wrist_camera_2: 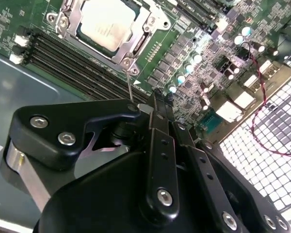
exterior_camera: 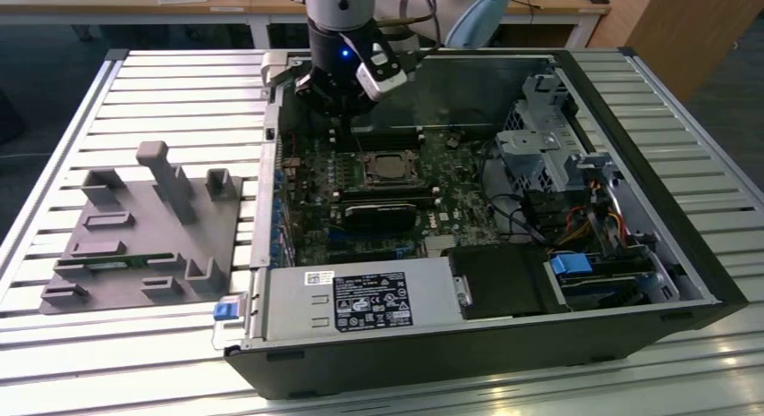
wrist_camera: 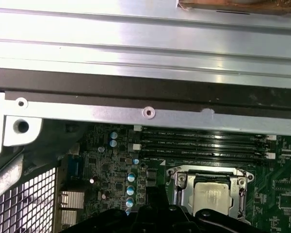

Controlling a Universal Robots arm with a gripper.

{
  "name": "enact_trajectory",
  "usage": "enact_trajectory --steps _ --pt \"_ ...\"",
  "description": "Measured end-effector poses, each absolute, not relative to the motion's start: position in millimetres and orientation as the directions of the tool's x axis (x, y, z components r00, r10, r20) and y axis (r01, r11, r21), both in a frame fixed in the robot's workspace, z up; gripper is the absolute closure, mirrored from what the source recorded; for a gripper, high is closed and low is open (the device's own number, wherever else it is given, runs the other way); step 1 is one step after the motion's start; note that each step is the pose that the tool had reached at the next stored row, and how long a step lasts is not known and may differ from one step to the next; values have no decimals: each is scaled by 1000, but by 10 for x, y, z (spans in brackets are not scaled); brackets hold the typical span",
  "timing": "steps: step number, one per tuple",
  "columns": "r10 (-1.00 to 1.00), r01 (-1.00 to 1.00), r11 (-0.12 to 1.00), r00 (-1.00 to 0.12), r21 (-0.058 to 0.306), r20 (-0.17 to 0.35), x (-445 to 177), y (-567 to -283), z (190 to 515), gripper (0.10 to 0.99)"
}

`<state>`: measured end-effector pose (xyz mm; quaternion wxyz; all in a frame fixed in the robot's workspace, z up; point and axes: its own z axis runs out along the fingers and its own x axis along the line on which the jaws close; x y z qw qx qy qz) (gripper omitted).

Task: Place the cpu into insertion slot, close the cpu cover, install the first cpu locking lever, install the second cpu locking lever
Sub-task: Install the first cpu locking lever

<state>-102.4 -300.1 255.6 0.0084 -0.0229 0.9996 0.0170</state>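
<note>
grey fixture block on slatted table | open computer case beside it | long black slots, probably memory

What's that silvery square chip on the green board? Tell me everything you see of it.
The cpu is a flat square chip with a dull silver metal top, lying level on the green motherboard. A silvery metal cover frame closely surrounds it, apparently closed down around its edges. Nothing else touches it.

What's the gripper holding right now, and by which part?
Cannot tell. The gripper sits by the free end of a thin lever beside the cpu; contact is hidden.
</note>
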Motion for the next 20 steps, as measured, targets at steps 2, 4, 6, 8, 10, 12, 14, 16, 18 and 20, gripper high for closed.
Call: enact_trajectory --steps 2,4,6,8,10,12,14,16,18,20 --pt "-45 -46 998 -999 34 -18 -1029 -2986 2551 980" --pt "-45 -46 998 -999 34 -18 -1036 -2972 2547 980" --pt "-45 -46 998 -999 34 -18 -1041 -2961 2543 980" --pt "-45 -46 998 -999 34 -18 -1043 -2947 2539 980" --pt "-45 -46 998 -999 34 -18 -1043 -2938 2537 980" --pt "-45 -46 998 -999 34 -18 -1043 -2932 2535 980" --pt "-45 -46 998 -999 34 -18 -1043 -2925 2534 980" --pt "-46 -46 998 -999 34 -17 -1039 -2922 2534 980" --pt "-45 -46 998 -999 34 -17 -1032 -2920 2533 980" --pt "-45 -46 998 -999 34 -17 -1021 -2919 2532 980"
